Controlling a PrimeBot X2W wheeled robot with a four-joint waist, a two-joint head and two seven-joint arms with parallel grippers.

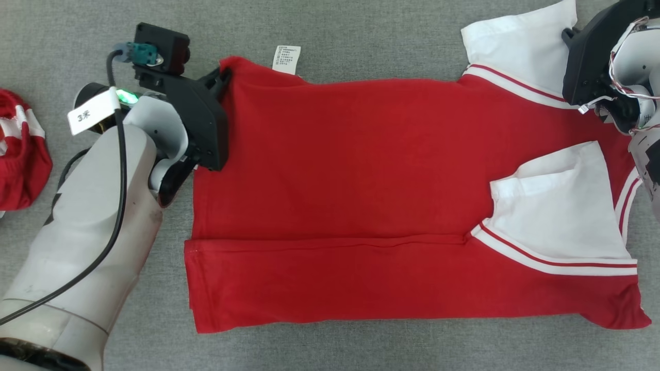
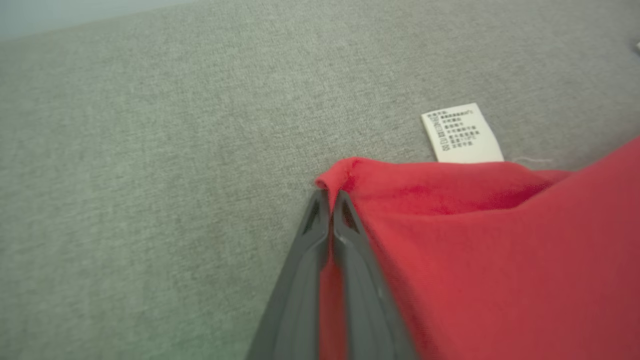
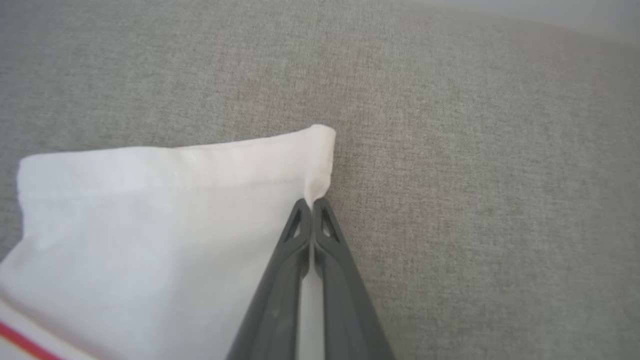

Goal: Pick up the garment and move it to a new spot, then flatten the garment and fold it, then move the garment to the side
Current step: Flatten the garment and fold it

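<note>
In your head view, the red short-sleeved knit garment (image 1: 361, 170) with white sleeves and striped trim lies spread across the grey woven-fabric tabletop (image 1: 361, 31). Its near edge is folded up over the body in a long strip. Your left claw (image 1: 224, 77) sits at the garment's far left corner, near the small white printed care label (image 1: 286, 59) that sticks out past the far edge. Your right claw (image 1: 567, 33) sits at the far white sleeve (image 1: 515, 46), upper right. The near white sleeve (image 1: 557, 206) lies folded over the red body. A crumpled red-and-white cloth (image 1: 20, 154) rests at the left edge, well apart from the garment.

In your left wrist view, the left claw (image 2: 330, 196) is closed, its dark fingers (image 2: 360, 260) pressed together on the garment's red corner (image 2: 350, 170). Red cloth shows in the slit between them. The care label (image 2: 462, 132) lies flat on the tabletop (image 2: 150, 150), just beyond the red edge.

In your right wrist view, the right claw (image 3: 312, 205) is closed too, gripping the garment by the hem corner of the far white sleeve (image 3: 150, 225). White cloth shows between the fingers lower down. A sliver of red stripe shows at the lower left, and the grey tabletop (image 3: 475, 200) lies beyond.
</note>
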